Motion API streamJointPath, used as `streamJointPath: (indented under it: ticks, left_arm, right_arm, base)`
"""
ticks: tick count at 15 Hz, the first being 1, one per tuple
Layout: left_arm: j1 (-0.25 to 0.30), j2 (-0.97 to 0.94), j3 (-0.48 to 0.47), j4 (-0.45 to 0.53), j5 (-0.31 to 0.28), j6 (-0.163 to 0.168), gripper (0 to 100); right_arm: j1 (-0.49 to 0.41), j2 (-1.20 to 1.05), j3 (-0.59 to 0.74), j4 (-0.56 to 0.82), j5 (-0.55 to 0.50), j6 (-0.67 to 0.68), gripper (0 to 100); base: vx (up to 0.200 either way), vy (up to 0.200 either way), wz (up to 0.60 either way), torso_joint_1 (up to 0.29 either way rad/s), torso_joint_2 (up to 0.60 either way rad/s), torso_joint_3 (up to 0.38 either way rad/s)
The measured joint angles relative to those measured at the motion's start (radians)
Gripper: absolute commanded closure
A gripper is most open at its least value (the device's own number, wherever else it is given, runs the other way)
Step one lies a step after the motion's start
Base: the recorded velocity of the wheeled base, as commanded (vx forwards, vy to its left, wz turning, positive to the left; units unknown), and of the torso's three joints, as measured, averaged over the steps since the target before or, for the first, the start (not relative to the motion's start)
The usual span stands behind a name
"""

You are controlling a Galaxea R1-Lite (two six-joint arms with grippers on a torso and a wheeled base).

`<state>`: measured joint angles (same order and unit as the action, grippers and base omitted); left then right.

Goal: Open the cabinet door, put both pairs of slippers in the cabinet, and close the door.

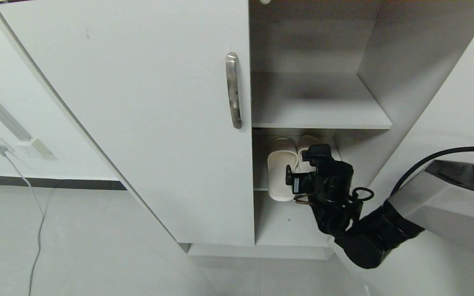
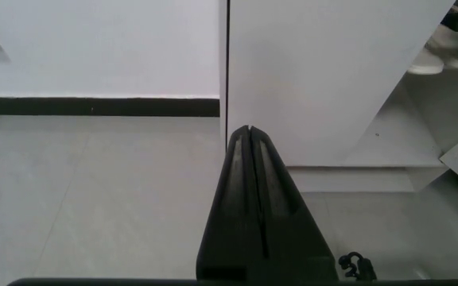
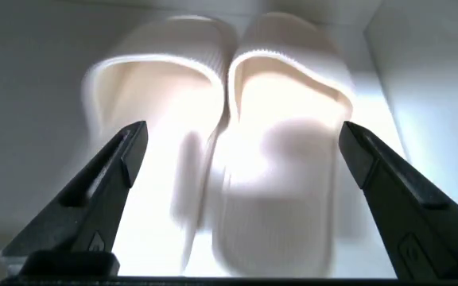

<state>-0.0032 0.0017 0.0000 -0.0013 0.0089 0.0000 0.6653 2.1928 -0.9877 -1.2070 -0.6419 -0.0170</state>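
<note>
Cabinet [image 1: 401, 61] with right-hand door [image 1: 459, 107] swung open and left-hand door [image 1: 138, 102] closed, metal handle [image 1: 233, 90] upright along the closed door's inner edge. Three levels inside the open half: upper shelf [image 1: 315, 102], middle shelf [image 1: 260, 172], bottom shelf [image 1: 282, 222]. One pair of white slippers [image 1: 280, 174] on the middle shelf, side by side and touching, strap ends toward the rear, heels at the shelf's front edge. Right gripper [image 3: 242, 147] at the front edge of the same shelf, jaws spread wide to either side of the pair, holding nothing. Left gripper [image 2: 249, 139] above the floor [image 2: 94, 206], facing the closed door, jaws pressed together on nothing. Wall socket [image 1: 2, 149] with hanging cable [image 1: 35, 213] well apart from the cabinet, on the wall beyond the closed door.
</note>
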Motion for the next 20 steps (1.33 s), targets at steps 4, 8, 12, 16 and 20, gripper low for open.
streamJointPath:
  ticks: [4, 8, 12, 16, 20]
  left_arm:
    - [0.000, 0.000, 0.000, 0.000, 0.000, -0.005, 100]
    - [0.000, 0.000, 0.000, 0.000, 0.000, -0.007, 100]
    - [0.000, 0.000, 0.000, 0.000, -0.003, -0.015, 100]
    - [0.000, 0.000, 0.000, 0.000, 0.000, -0.005, 100]
    - [0.000, 0.000, 0.000, 0.000, -0.001, -0.007, 100]
  right_arm:
    - [0.090, -0.132, 0.243, -0.087, -0.004, 0.002, 0]
    - [0.121, -0.199, 0.315, -0.127, -0.019, 0.001, 0]
    - [0.133, -0.215, 0.336, -0.127, -0.019, -0.002, 0]
    - [0.134, -0.218, 0.352, -0.127, -0.020, -0.004, 0]
    - [0.134, -0.218, 0.361, -0.127, -0.019, -0.004, 0]
  base:
    - [0.000, 0.000, 0.00, 0.000, 0.00, 0.000]
    - [-0.050, 0.000, 0.00, 0.001, 0.00, 0.001]
    - [-0.150, 0.000, 0.00, 0.004, 0.00, 0.004]
    - [0.000, 0.000, 0.00, 0.000, 0.00, 0.000]
    - [0.000, 0.000, 0.00, 0.000, 0.00, 0.000]
